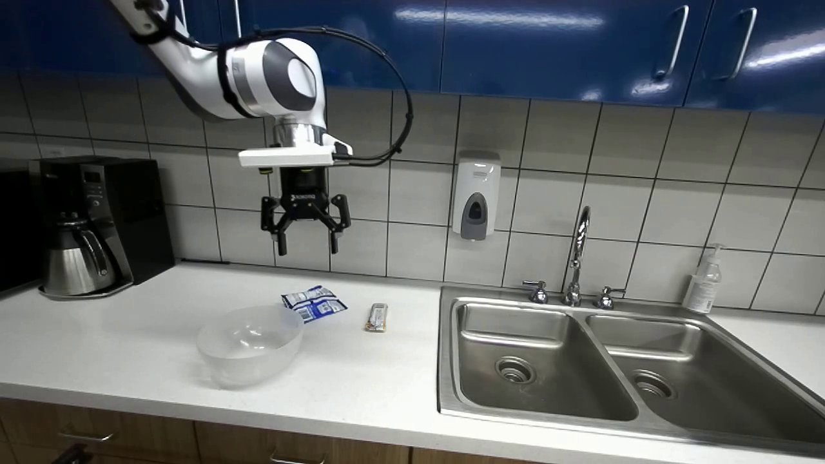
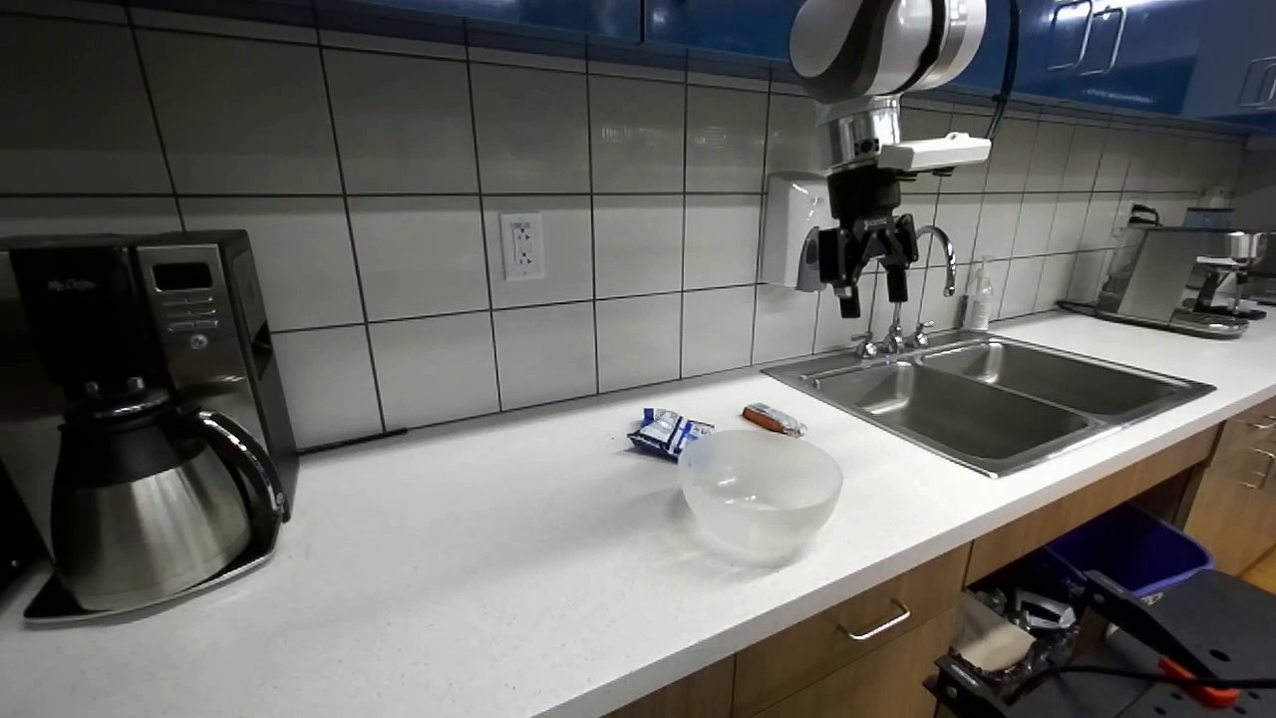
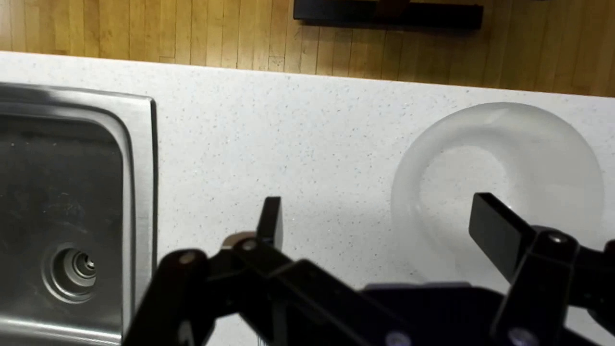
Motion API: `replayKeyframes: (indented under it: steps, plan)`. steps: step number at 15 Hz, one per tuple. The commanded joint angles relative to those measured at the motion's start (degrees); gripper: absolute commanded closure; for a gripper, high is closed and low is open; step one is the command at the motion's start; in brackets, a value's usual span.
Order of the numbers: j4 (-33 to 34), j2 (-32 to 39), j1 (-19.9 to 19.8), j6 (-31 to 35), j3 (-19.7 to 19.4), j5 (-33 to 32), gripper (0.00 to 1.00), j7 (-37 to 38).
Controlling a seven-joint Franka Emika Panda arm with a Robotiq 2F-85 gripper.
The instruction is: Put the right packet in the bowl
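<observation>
The silvery packet (image 1: 377, 318) lies flat on the counter (image 1: 374, 380), between the bowl (image 1: 248, 370) and the sink (image 1: 447, 361), set back toward the tiled wall (image 1: 416, 251). Its long side runs from near to far, so its narrow width faces left and right. That seems to suit the gripper (image 1: 308, 243), whose fingers (image 3: 499, 233) are spread wide from left to right with nothing between them; they could probably close across the packet's short way with little turning. The gripper hangs well above the counter, a height that clears the bowl's rim and leaves room to line up first.

The bowl stands upright, mouth up, left of the packet and nearer the front. Its width makes it an easy target, though it may slide if nudged. The packet is not in it yet, so the task looks unstarted.

Just beyond the bowl lies the larger blue-and-white packet (image 1: 316, 304); whether those two touch, I cannot tell. Being on the left, it is the one to leave alone. The silvery packet is low, so the fingers will likely need to go almost to the counter. Farther left, in both exterior views, stands a coffee maker (image 2: 189, 329), well apart from the packets.
</observation>
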Motion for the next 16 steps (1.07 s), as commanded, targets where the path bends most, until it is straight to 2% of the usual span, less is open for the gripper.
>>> replayKeyframes:
  steps: [1, 10, 16]
  plan:
    - [11.81, 11.27, -2.31, -0.70, -0.28, 0.13, 0.00, -5.11]
    - [36.25, 32.97, -6.84, -3.17, 1.50, 1.96, 0.00, -7.91]
    - [46.29, 43.22, -7.59, -4.36, 2.52, 2.39, 0.00, -6.98]
